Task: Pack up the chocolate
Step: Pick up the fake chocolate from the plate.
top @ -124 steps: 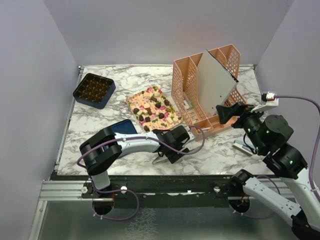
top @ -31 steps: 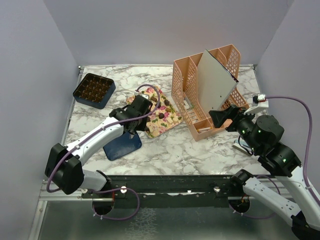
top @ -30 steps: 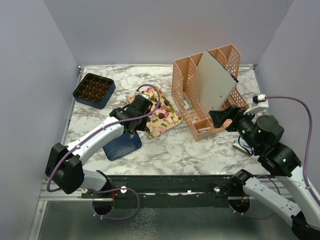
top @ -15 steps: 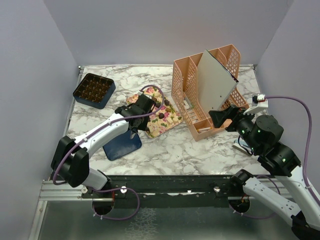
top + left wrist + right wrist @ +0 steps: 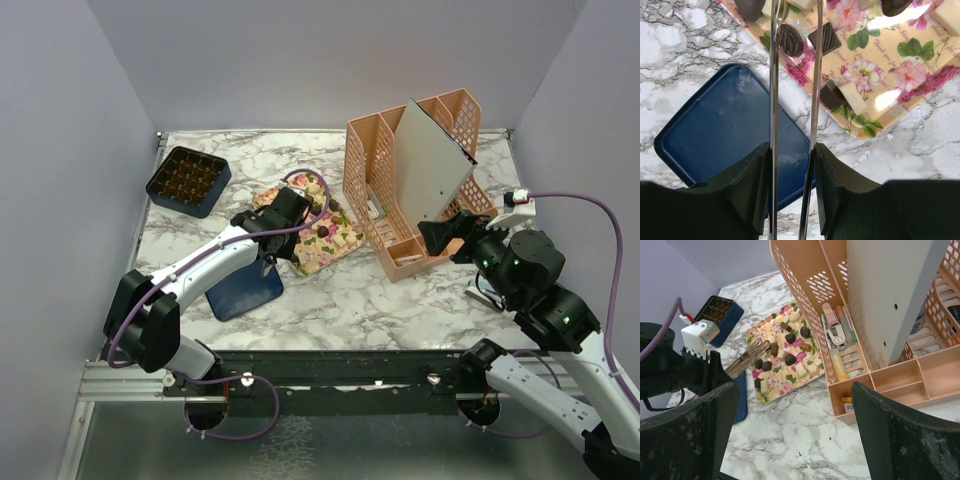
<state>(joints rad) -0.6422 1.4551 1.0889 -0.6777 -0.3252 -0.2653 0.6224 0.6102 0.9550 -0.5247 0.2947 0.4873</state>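
Note:
The chocolate (image 5: 318, 222) lies as several dark and cream pieces on a floral tray (image 5: 335, 245). My left gripper (image 5: 268, 250) hangs over a dark blue lid (image 5: 240, 288) and is shut on metal tongs (image 5: 773, 75). The two blades run up between my fingers (image 5: 755, 175), and their tips reach past an oval dark piece (image 5: 790, 40), over the tray's left side. My left gripper (image 5: 791, 150) touches no chocolate itself. My right gripper (image 5: 445, 232) hovers open and empty by the organizer, looking down on the chocolate (image 5: 790, 338) from the right gripper (image 5: 794, 390).
A dark blue box with a gridded tray (image 5: 188, 180) stands at the back left. A peach desk organizer (image 5: 400, 200) holding a grey board and small items stands right of the floral tray. A small stapler-like object (image 5: 485, 293) lies under my right arm.
Four seconds ago my left gripper was low near the table's front edge; it has since swung out over the lid to the tray. In the last second it edged slightly right. The right arm has barely moved.

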